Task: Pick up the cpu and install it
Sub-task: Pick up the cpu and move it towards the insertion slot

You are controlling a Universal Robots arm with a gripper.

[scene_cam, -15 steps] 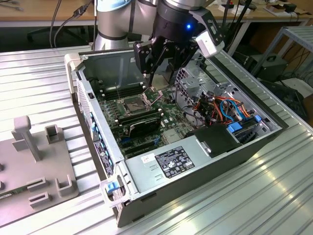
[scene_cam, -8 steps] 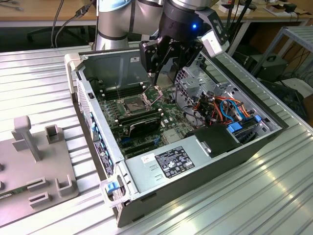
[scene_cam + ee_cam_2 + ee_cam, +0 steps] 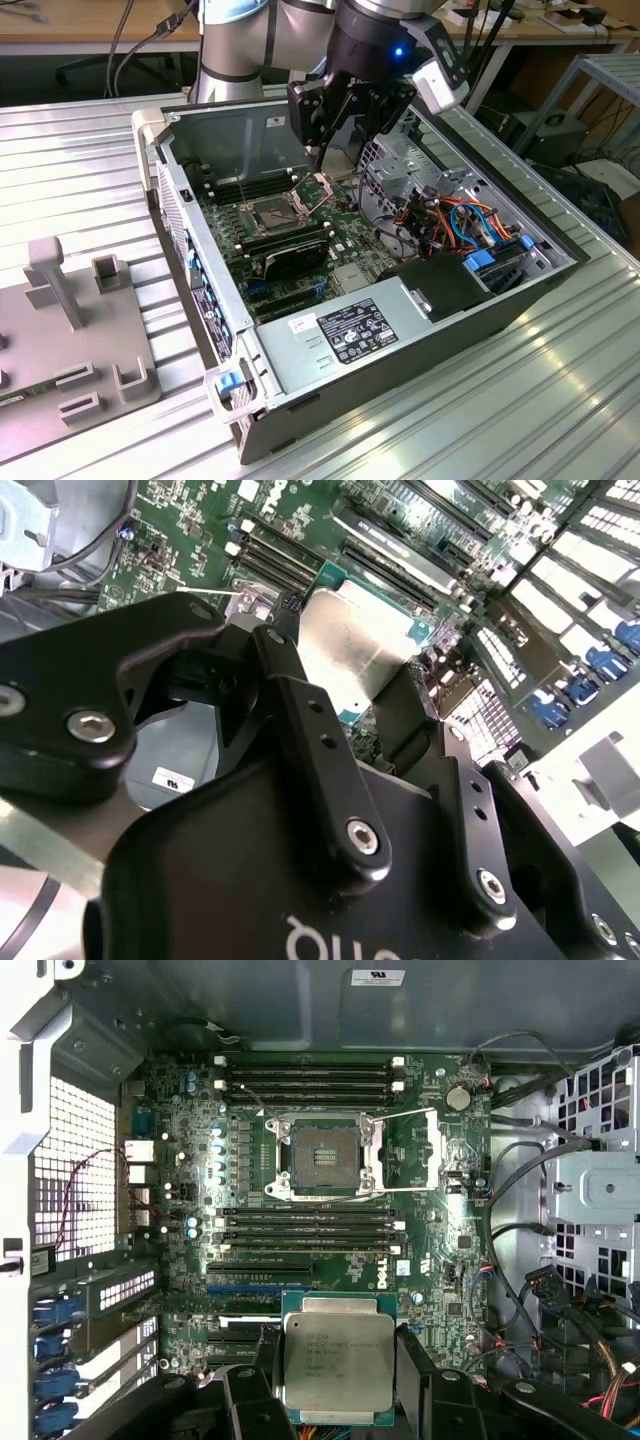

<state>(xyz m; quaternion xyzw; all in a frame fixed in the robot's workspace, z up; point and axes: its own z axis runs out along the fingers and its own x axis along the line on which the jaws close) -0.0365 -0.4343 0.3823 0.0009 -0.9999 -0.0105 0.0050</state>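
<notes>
- One claw (image 3: pixel 335 1378) hangs inside one open computer case (image 3: pixel 200 150), above the green board (image 3: pixel 180 1130).
- Its two black fingers (image 3: pixel 250 1400) are clamped on the one cpu (image 3: pixel 333 1345), one finger on each of two opposite edges.
- The cpu sits flat between the fingers with its silver lid facing up. It is in the air, clear of the board; the second wrist view shows the lid (image 3: pixel 355 645) between the same two fingers.
- One socket (image 3: pixel 325 1155) lies on the board below the claw, apart from the cpu. Its contact field is bare and its metal frame (image 3: pixel 440 1150) is swung open to one side.
- Two banks of long slots flank the socket, four slots in each: one bank (image 3: pixel 305 1080) on its far side from the claw, one bank (image 3: pixel 305 1230) between socket and claw.
- One round battery (image 3: pixel 458 1097) sits on the board beyond the open frame.
- The case rests on the ribbed metal desk (image 3: pixel 560 380), below the claw.
</notes>
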